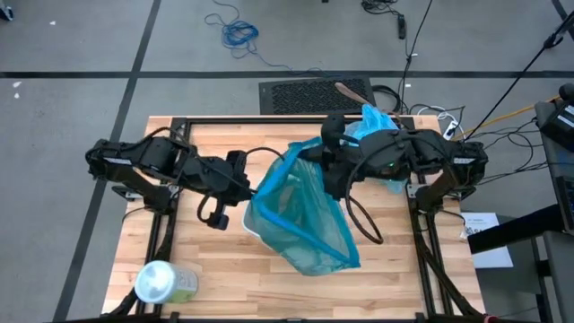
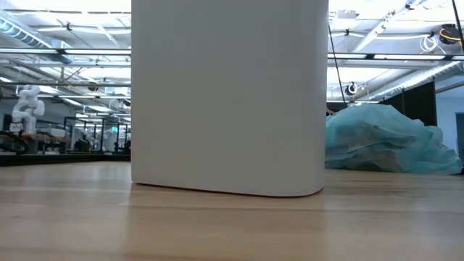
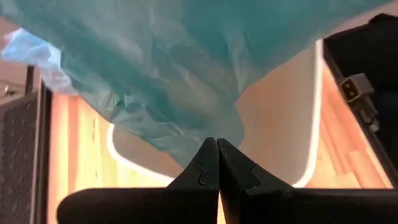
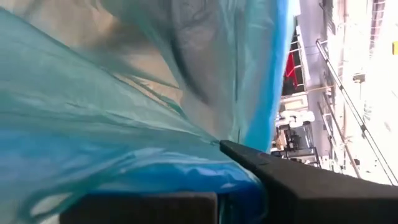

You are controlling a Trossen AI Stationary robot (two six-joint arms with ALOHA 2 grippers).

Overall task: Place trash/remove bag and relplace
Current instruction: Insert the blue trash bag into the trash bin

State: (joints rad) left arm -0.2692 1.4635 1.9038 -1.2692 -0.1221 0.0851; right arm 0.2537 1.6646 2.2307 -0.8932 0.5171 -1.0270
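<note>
Teal bag (image 1: 300, 215) stretched between both hands, left hand (image 3: 217, 163) and right hand (image 1: 328, 161) pinching its rim

Even, bright overhead light falls on the tabletop (image 1: 269, 287), and the shadows beneath the arms are soft and short. From table height, long ceiling strip lights (image 2: 65, 51) glare white across the hall. A white bin (image 2: 228, 94) close to that camera looks flat and featureless. Through the right wrist camera, the room past the teal bag (image 4: 93, 124) is blown out, and the plastic itself is smeared and out of focus.
</note>
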